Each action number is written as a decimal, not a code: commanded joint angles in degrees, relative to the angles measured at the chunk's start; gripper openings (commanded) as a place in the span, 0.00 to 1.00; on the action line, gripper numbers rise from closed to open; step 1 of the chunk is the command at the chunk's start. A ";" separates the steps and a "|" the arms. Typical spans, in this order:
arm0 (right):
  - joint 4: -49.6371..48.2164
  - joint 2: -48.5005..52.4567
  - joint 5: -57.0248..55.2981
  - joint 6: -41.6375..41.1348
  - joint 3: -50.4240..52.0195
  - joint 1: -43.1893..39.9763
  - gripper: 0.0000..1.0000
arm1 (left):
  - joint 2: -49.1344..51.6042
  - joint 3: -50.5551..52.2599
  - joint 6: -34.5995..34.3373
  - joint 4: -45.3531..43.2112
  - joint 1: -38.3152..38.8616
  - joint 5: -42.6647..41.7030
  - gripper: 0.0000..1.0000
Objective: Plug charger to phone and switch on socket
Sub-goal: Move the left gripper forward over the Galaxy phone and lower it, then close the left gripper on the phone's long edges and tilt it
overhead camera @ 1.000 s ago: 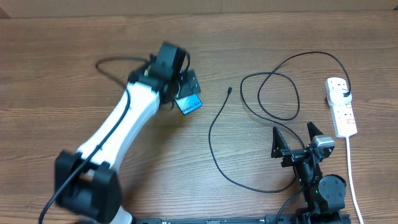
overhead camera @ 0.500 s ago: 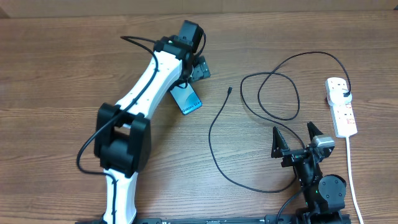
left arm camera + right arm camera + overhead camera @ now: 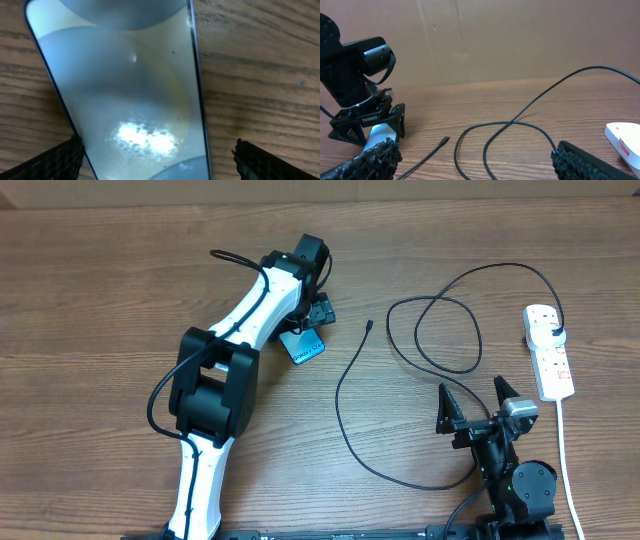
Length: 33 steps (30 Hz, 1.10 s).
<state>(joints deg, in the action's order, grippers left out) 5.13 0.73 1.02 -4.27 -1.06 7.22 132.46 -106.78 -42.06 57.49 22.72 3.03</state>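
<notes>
The phone (image 3: 303,346), cyan-blue screen up, lies on the wooden table left of centre. My left gripper (image 3: 314,313) is right over it, open, with a finger on each side of the phone (image 3: 125,90) in the left wrist view (image 3: 157,150). The charger's black cable (image 3: 440,330) lies in loose loops, and its free connector (image 3: 370,325) rests right of the phone. Its other end is at the white socket strip (image 3: 553,362) at the far right. My right gripper (image 3: 478,406) is open and empty near the front edge. The connector (image 3: 444,141) and phone (image 3: 380,134) show ahead of it.
The strip's thick white cord (image 3: 566,460) runs toward the front edge on the right. A cardboard wall (image 3: 520,40) stands behind the table. The left arm's white links (image 3: 240,330) stretch from the front left to the phone.
The left arm has swung in from the left, and its gripper has shifted a little right and settled over the phone. The phone has stayed in about the same spot. The right arm is still.
</notes>
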 commanded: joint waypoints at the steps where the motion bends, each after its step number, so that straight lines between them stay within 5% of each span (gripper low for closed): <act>1: -0.39 -0.57 -0.81 -0.17 0.61 0.22 1.00 | 1.36 -1.27 -0.76 0.22 -1.60 0.13 1.00; 33: -0.39 -0.57 -0.81 -0.17 0.61 0.22 1.00 | 1.38 3.56 -2.36 -2.08 -2.78 -3.93 0.98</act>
<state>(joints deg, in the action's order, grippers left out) 5.13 0.73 1.02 -4.27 -1.06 7.22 132.46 -104.97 -42.15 55.31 19.77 0.86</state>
